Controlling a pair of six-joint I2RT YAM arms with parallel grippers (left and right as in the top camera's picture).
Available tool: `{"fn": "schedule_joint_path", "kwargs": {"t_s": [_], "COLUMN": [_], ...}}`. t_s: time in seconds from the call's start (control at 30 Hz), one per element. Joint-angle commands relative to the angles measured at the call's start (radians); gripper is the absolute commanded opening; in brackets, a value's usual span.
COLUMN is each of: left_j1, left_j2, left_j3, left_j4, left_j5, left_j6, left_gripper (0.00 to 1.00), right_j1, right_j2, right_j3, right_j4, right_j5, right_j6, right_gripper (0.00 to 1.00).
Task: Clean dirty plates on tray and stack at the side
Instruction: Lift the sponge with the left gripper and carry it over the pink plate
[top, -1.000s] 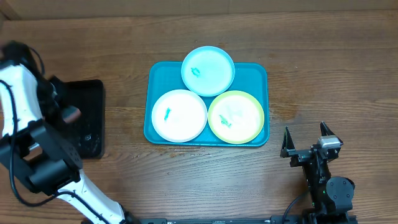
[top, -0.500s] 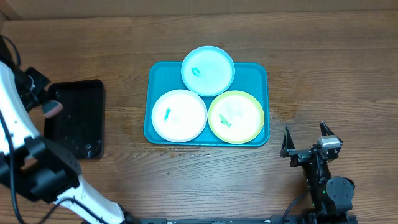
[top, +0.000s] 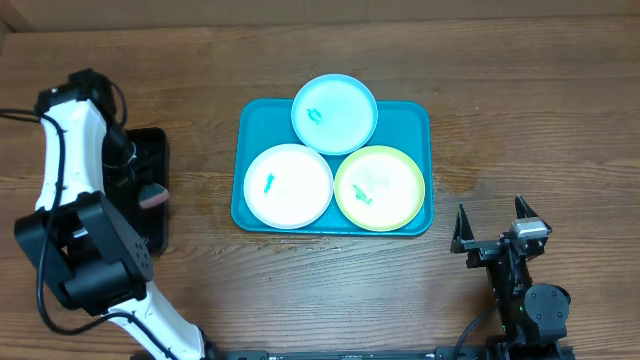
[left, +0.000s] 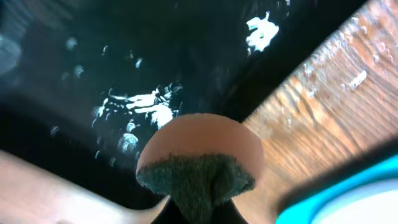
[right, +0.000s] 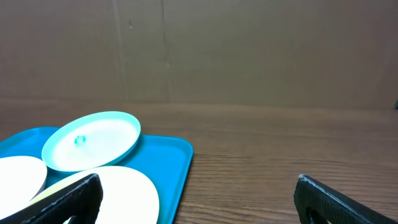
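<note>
Left gripper (top: 150, 192): my fingers hidden behind the sponge (left: 198, 163) it clamps, above black tray (top: 155, 150) rim. Right gripper (top: 490, 228) spread wide, empty.

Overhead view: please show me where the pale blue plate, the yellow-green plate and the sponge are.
pale blue plate (top: 338, 110), overhead view, middle of its face.
yellow-green plate (top: 381, 186), overhead view, middle of its face.
sponge (top: 152, 194), overhead view, middle of its pinkish side.

White left arm (top: 62, 150) arched, left gripper (top: 148, 190) clamped on round pink sponge (left: 196, 146); black right gripper (top: 490, 215) level, jaws wide apart.
</note>
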Motion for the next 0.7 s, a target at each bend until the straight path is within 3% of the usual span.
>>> {"fn": "schedule_joint_path", "kwargs": {"t_s": [0.0, 0.17, 0.4, 0.67], "left_j1": [-0.014, -0.126, -0.354, -0.563], "left_j2": [-0.079, -0.137, -0.102, -0.034], "left_j3": [0.198, 0.265, 0.108, -0.144], "left_j4": [-0.076, -0.055, -0.003, 0.283], "left_j5": [0.007, 0.238, 0.27, 0.26], "left_j6": [0.032, 0.185, 0.2, 0.147], "left_gripper": [0.04, 0.04, 0.04, 0.04], "right_j1": [-0.003, -0.003, -0.003, -0.003], "right_j2": [-0.008, -0.008, -0.008, -0.008], "right_j3": [-0.01, -0.01, -0.01, -0.01], "right_j4": [0.005, 0.005, 0.005, 0.005], "right_j5": [-0.001, -0.001, -0.001, -0.001], "right_j6": [-0.001, -0.001, -0.001, -0.001], "right_gripper": [1.0, 1.0, 1.0, 1.0]}}
